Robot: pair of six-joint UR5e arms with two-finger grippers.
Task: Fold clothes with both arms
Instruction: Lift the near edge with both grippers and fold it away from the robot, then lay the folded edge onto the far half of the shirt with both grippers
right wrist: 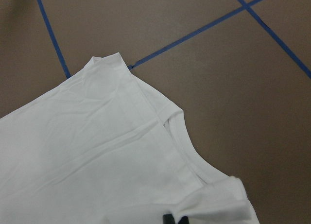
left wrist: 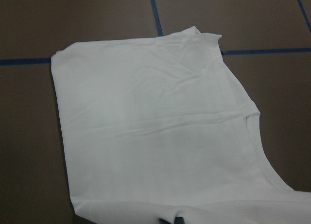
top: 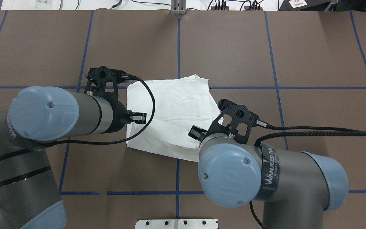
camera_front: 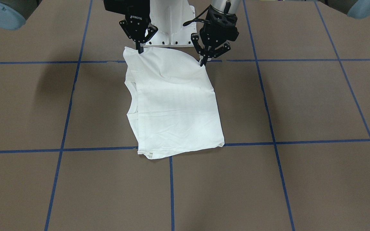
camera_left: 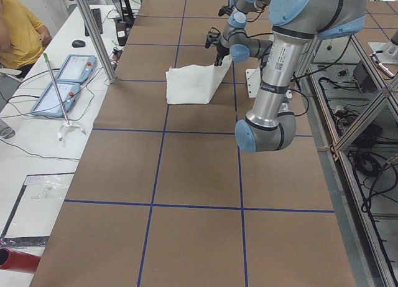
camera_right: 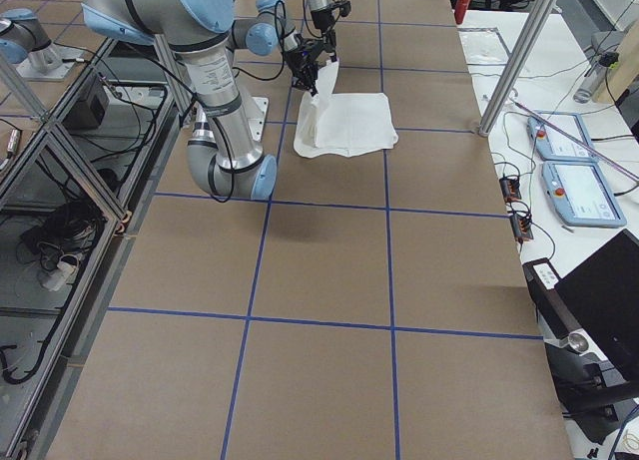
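Left claw (camera_front: 203,61) and right claw (camera_front: 139,49) both clenched on the near edge of the white shirt (camera_front: 172,106), raised for a fold.

My left claw is pinched shut on one corner of the part-folded shirt, and my right claw is clamped on the other corner, on the collar (right wrist: 181,131) side. The held edge hangs raised between them and sags a little. The rest of the shirt slopes away ahead of both claws and lies flat on the bench (camera_front: 300,102). I judge both grips shallow, right at the edge. Drag from the part resting on the bench could pull a layer free, most likely the loose flap just beside my right claw. If one claw travels faster than the other, the edge will land skewed and the slack between them will crease.
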